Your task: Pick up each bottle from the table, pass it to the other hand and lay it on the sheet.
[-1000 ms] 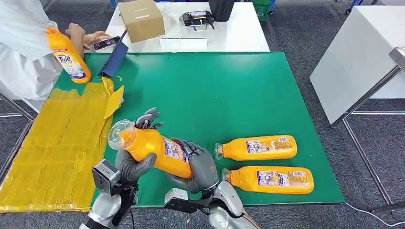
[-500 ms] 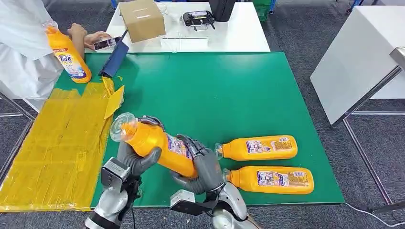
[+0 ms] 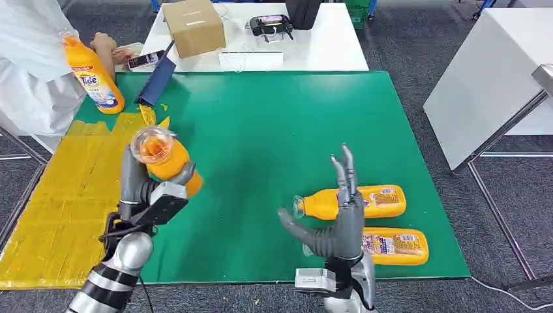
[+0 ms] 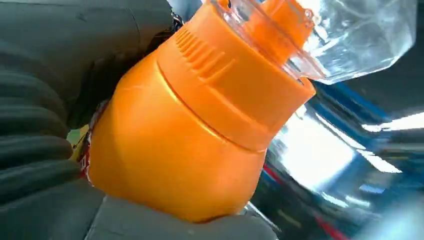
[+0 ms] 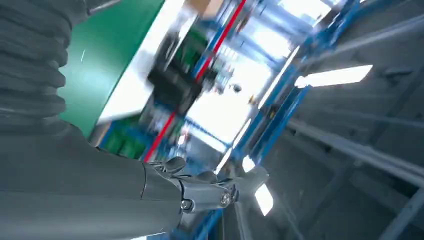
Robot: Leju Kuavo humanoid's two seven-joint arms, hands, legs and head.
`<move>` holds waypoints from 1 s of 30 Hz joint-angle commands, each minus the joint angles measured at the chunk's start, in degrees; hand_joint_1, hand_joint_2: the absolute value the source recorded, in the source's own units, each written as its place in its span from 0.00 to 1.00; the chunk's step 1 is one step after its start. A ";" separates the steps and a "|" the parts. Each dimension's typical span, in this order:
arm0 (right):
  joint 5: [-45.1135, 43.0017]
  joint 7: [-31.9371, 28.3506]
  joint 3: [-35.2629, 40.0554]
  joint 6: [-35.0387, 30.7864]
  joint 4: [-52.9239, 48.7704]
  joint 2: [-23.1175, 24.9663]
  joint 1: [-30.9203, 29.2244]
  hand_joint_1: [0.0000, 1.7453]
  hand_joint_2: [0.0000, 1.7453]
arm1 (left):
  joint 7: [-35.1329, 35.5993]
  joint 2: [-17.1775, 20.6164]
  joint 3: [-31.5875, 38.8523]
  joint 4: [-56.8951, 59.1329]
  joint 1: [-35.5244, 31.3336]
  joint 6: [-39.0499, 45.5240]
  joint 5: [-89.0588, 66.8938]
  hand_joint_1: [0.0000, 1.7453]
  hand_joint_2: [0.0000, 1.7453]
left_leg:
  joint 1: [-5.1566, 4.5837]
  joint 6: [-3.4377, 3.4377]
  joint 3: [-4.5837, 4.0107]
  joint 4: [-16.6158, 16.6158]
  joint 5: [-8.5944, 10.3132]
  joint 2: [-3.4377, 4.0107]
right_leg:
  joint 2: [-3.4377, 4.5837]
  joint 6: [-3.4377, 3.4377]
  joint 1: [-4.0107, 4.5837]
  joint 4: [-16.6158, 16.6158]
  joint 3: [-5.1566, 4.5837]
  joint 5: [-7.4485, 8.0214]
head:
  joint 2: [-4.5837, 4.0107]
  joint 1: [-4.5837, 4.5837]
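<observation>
My left hand (image 3: 140,189) grips an orange bottle (image 3: 163,158) with a clear cap, held up near the edge of the yellow sheet (image 3: 72,195). The left wrist view shows the same bottle (image 4: 200,120) close up, wrapped by the hand's grey fingers (image 4: 35,165). My right hand (image 3: 336,225) stands upright with fingers spread and holds nothing; its thumb (image 5: 200,192) is in the right wrist view. Two more orange bottles lie on the green table (image 3: 280,130) at the right: one nearer the middle (image 3: 355,201), one by the front edge (image 3: 391,244), partly behind the right hand.
A person in white at the far left holds a phone beside an upright orange bottle (image 3: 91,75) on the table's corner. A cardboard box (image 3: 193,26) and a dark device (image 3: 269,25) lie on the white table behind. A blue folder (image 3: 156,81) leans at the green table's back edge.
The right hand let go of the bottle and drew back to the right, fingers opening upward. The left hand carried the bottle left and up toward the yellow sheet.
</observation>
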 commanded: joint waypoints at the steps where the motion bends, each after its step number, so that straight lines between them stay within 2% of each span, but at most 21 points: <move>1: 10.04 7.84 -9.51 5.22 -6.01 -6.78 2.95 0.00 1.00 | 12.18 8.14 4.60 16.88 -8.35 1.32 -34.20 1.00 1.00 | 0.01 -0.03 0.29 -0.07 -0.03 -0.10 | 0.20 -0.05 -0.03 -0.06 0.29 -0.04 | 0.00 0.02; 2: 10.04 7.80 -9.40 5.19 -5.76 -6.66 2.90 0.00 1.00 | 12.21 7.98 4.55 16.95 -8.23 1.52 -34.27 1.00 1.00 | -0.01 -0.02 0.24 -0.08 -0.02 -0.03 | 0.21 -0.05 -0.04 -0.05 0.22 -0.02 | 0.00 -0.02; 3: 14.01 10.68 -8.37 9.02 -4.53 -7.95 2.24 0.00 1.00 | 20.97 13.71 -2.96 16.66 -9.16 0.07 -36.99 1.00 1.00 | 0.00 -0.03 0.29 -0.05 -0.06 0.03 | 0.28 -0.06 -0.04 -0.03 0.25 -0.04 | 0.00 -0.02; 4: 18.71 14.94 -7.87 13.45 -3.16 -9.56 1.45 0.00 1.00 | 26.76 17.10 -9.96 17.05 -9.38 -1.37 -36.99 1.00 1.00 | 0.03 -0.03 0.29 -0.04 -0.07 0.02 | 0.24 -0.07 -0.01 -0.03 0.26 -0.05 | 0.00 -0.02; 5: 19.86 16.37 -7.76 14.89 -2.23 -10.32 1.02 0.00 1.00 | 29.28 18.87 -13.45 17.86 -9.72 -1.49 -36.99 1.00 1.00 | 0.02 -0.03 0.21 -0.03 -0.03 -0.06 | 0.14 -0.06 -0.01 -0.01 0.17 -0.05 | 0.00 0.02; 6: 21.18 18.39 -7.76 17.24 -0.20 -11.79 0.32 0.00 1.00 | 35.16 22.30 -21.86 20.24 -11.28 -1.34 -36.99 1.00 1.00 | 0.05 -0.05 0.37 -0.01 -0.10 -0.12 | 0.20 -0.09 0.00 -0.02 0.37 -0.13 | 0.00 -0.02; 7: 22.37 19.72 -7.76 18.55 1.16 -13.20 0.03 0.00 1.00 | 38.08 23.12 -27.15 23.10 -12.28 -0.36 -36.99 1.00 1.00 | 0.05 -0.03 0.35 -0.07 -0.06 -0.09 | 0.15 -0.06 0.02 -0.09 0.37 -0.07 | 0.00 0.04; 8: 24.00 20.95 -7.24 21.19 2.75 -15.34 -0.45 0.00 1.00 | 44.73 24.59 -37.51 27.22 -15.43 0.94 -36.99 1.00 1.00 | 0.05 -0.03 0.30 -0.09 -0.01 0.01 | 0.18 -0.04 0.03 -0.10 0.27 -0.01 | 0.00 0.00; 10: 23.93 21.57 -6.34 23.77 5.14 -18.04 -1.58 0.00 1.00 | 46.20 22.22 -42.60 34.90 -16.67 4.43 -36.99 1.00 1.00 | 0.01 -0.01 0.38 -0.13 0.01 -0.23 | 0.00 -0.03 -0.03 -0.13 0.40 -0.06 | 0.00 -0.04; 12: 24.52 22.17 -5.60 25.30 7.42 -19.47 -3.20 0.00 1.00 | 43.93 18.54 -41.81 41.94 -16.77 6.80 -36.99 1.00 1.00 | 0.00 0.02 0.60 -0.26 0.02 -0.32 | 0.01 -0.02 -0.06 -0.29 0.61 -0.04 | 0.00 0.00; 15: 28.02 24.72 -4.39 26.66 9.17 -20.66 -5.41 0.00 1.00 | 36.75 14.53 -33.58 44.57 -14.59 7.32 -36.99 1.00 1.00 | -0.07 0.02 0.28 -0.11 -0.01 0.04 | 0.23 0.00 -0.12 -0.12 0.28 0.03 | 0.00 0.02; 18: 27.75 25.19 -3.36 28.53 10.48 -21.14 -7.13 0.00 1.00 | 32.63 12.16 -29.89 46.16 -13.23 7.32 -36.99 1.00 1.00 | -0.08 0.00 0.20 -0.06 -0.03 0.10 | 0.29 0.01 -0.13 -0.09 0.19 0.06 | 0.00 0.02; 21: 27.83 25.47 -3.19 29.07 11.18 -21.32 -7.64 0.00 1.00 | 31.88 11.65 -28.91 46.44 -12.74 7.32 -36.99 1.00 1.00 | -0.13 0.00 0.19 -0.06 -0.01 0.03 | 0.19 0.00 -0.17 -0.07 0.18 0.03 | 0.00 -0.02; 23: 28.06 26.37 -2.21 31.07 13.47 -22.18 -9.37 0.00 1.00 | 25.67 9.52 -23.02 46.56 -11.16 7.32 -33.62 1.00 1.00 | -0.11 -0.01 0.21 -0.05 -0.02 -0.02 | 0.19 0.01 -0.16 -0.08 0.20 0.03 | 0.00 0.02; 24: 27.99 26.59 -1.73 32.02 15.18 -22.67 -10.67 0.00 1.00 | 22.19 8.51 -19.88 46.10 -10.30 7.32 -31.51 0.69 1.00 | -0.11 0.00 0.21 -0.05 -0.02 0.03 | 0.23 0.02 -0.15 -0.09 0.20 0.04 | 0.00 0.02; 25: 27.80 26.63 -1.38 32.62 17.82 -22.97 -12.51 0.00 1.00 | 19.50 7.12 -16.10 45.30 -9.33 7.32 -30.35 0.00 1.00 | -0.10 0.00 0.34 -0.07 -0.07 0.05 | 0.35 0.00 -0.16 -0.11 0.34 0.02 | 0.00 0.00; 29: 26.99 26.56 -1.72 33.31 24.55 -22.32 -16.69 0.00 1.00 | 6.81 1.61 -3.50 44.01 -7.83 7.32 -19.60 0.00 1.00 | -0.12 0.03 0.20 -0.04 -0.02 0.02 | 0.27 0.04 -0.16 -0.08 0.23 0.06 | 0.00 -0.02; 30: 26.99 26.55 -1.74 33.42 25.15 -22.26 -17.00 0.00 1.00 | 4.52 0.57 -1.08 43.20 -7.44 7.32 -17.58 0.00 0.00 | -0.11 0.04 0.30 -0.03 -0.04 -0.02 | 0.32 0.04 -0.17 -0.11 0.35 0.05 | 0.00 -0.02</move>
